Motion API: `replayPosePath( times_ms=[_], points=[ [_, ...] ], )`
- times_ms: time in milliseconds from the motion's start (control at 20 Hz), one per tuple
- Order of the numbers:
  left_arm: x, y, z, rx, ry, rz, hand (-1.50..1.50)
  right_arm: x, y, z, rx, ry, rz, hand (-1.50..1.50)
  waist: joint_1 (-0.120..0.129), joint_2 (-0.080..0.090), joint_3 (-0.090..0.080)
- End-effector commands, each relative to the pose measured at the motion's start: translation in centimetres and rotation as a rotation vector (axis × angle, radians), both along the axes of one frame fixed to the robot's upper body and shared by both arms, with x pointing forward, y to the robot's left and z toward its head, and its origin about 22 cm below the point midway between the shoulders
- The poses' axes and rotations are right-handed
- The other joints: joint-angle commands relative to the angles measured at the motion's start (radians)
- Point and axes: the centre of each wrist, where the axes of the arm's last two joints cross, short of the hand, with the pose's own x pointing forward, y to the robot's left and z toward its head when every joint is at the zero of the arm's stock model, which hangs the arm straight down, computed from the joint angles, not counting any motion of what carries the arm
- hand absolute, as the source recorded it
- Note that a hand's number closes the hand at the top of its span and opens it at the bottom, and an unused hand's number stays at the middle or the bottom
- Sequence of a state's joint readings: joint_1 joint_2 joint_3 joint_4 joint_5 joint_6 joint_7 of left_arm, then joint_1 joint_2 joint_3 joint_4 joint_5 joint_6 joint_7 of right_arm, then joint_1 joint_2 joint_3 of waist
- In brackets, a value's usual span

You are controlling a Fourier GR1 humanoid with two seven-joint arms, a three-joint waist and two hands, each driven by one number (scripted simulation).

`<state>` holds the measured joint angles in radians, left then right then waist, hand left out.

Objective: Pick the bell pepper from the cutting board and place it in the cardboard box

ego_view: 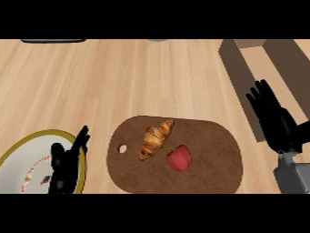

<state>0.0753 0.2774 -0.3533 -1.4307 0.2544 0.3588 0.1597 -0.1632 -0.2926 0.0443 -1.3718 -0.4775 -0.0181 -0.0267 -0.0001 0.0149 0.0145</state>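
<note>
We look steeply down on a pale wooden worktop [83, 91]; near the lower middle lies a dark brown cutting board [211, 177] with rounded corners and a small hole close to its left edge; on it rests the red bell pepper [179, 158], a little right of the board's middle, its short green stem pointing up and to the left; no hand touches it. Just beside the pepper, to its upper left, a golden croissant [156, 139] lies slantwise on the same board; we cannot tell whether the two touch.

At the upper right stands the cardboard box [241, 86], open at the top, its brown walls running from the far edge down toward the right hand; we see nothing inside it from here.

Our right hand [272, 119] shows at the right side, over the box's near wall and to the right of the board; its fingers are straight and spread, pointing away from us, and it holds nothing; the grey forearm enters from the lower right corner.

Our left hand [67, 164] shows at the lower left, fingers up and relaxed, holding nothing; it lies over the right part of a white plate [9, 164] with an olive-gold rim and a small reddish pattern; plate and board are near but apart.

Along the far edge we make out a dark flat thing [53, 41] and a small grey one [158, 40], too cut off to name.
</note>
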Motion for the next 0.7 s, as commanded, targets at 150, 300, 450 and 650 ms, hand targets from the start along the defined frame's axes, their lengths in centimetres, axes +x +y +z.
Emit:
replayPosePath(
  times_ms=[150, 300, 450, 650],
  points=[
    [3.9, 1.3, 6.9, -0.017, -0.307, 0.051, 0.0, 0.5, -1.2, 4.2, -0.135, -0.289, -0.046, 1.5, 0.001, -0.023, -0.014],
    [4.4, 1.4, 7.4, -0.021, -0.348, 0.025, 0.0, 0.2, -7.4, 8.1, -0.758, -0.328, 0.003, 1.5, -0.002, -0.032, -0.046],
    [6.2, 1.1, 10.6, -0.077, -0.431, 0.012, 0.0, -0.4, -4.1, 1.2, -0.623, -0.366, -0.146, -1.5, 0.008, -0.011, -0.013],
    [5.6, 4.4, 10.1, -0.068, -0.424, 0.036, 0.0, -0.8, -1.7, 3.1, -0.728, -0.586, -0.033, -1.5, 0.005, -0.017, -0.015]
  ],
)
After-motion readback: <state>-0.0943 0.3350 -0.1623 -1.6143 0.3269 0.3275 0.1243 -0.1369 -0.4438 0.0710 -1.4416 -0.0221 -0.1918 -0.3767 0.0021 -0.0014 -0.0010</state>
